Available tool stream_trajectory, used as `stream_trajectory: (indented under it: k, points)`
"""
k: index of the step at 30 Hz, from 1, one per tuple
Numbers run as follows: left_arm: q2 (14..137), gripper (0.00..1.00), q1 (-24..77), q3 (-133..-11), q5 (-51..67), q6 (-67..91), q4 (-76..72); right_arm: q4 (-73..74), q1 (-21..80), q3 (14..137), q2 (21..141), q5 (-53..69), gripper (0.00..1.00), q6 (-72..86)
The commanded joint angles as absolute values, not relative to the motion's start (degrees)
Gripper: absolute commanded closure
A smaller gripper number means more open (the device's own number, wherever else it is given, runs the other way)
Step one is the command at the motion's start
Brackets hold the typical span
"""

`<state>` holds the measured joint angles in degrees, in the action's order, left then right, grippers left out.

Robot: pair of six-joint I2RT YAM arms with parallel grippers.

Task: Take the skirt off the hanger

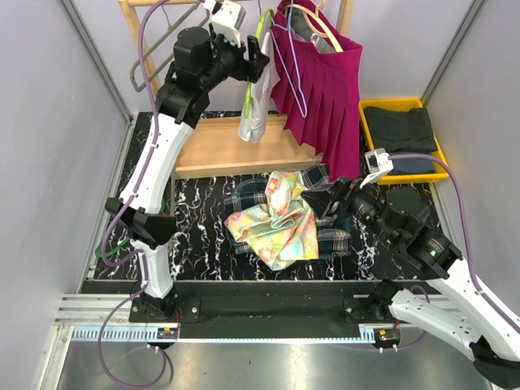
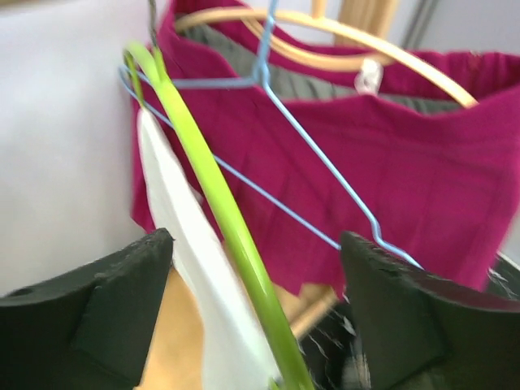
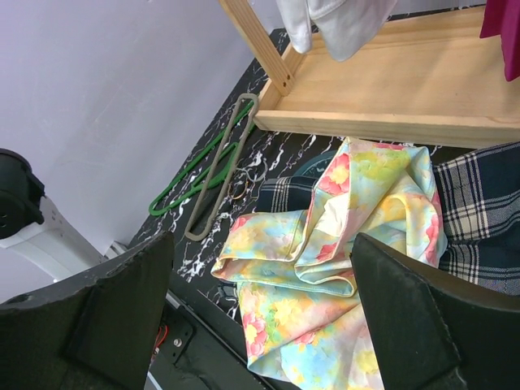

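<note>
The left gripper is up at the clothes rail with its jaws standing wide apart. A green hanger runs through the gap without either finger pressing on it. A white garment hangs from that hanger. Just beside it to the right, a blue wire hanger lies against the magenta pleated skirt. The skirt is still draped on its wooden hanger on the rail.

The right gripper is well above the table, also open and holding nothing. Under it lies a crumpled floral cloth on top of a plaid cloth. Beyond them is the rack's wooden base. A second green hanger and a grey one lie together on the table near the left wall. A yellow tray of dark clothing sits at the far right.
</note>
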<state>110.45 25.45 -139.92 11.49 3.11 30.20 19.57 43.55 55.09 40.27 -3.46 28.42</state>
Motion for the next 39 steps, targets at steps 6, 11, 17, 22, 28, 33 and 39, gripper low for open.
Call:
stream_trajectory:
  k: [6, 11, 17, 22, 28, 33, 39]
  points:
    - [113.73, 0.79, 25.75, -140.98, 6.86, -3.69, 18.81, 17.23, 43.59, 55.72, 37.27, -4.75, 0.03, 28.92]
    - [112.50, 0.73, 25.75, -138.60, 7.56, -5.09, 18.90, 17.49, 43.59, 55.55, 36.47, -4.75, 0.04, 28.83]
    - [110.92, 0.98, 25.75, -137.90, 4.23, -6.94, 17.67, 17.40, 43.59, 54.67, 36.30, -3.96, 0.05, 29.18]
    - [106.36, 1.00, 25.66, -133.78, 0.62, -10.37, 13.63, 16.70, 43.51, 54.14, 36.21, -2.99, 0.05, 29.53]
    - [100.99, 1.00, 25.14, -132.36, -1.93, -13.27, 10.11, 15.30, 43.51, 53.44, 36.56, -1.32, 0.07, 30.41]
    - [95.90, 1.00, 23.73, -130.70, -3.34, -12.04, 9.41, 15.12, 43.59, 53.00, 36.47, -0.62, 0.08, 30.85]
    - [86.41, 1.00, 22.50, -121.13, -4.31, -10.99, 11.77, 15.38, 43.59, 53.00, 36.03, -0.53, 0.08, 30.85]
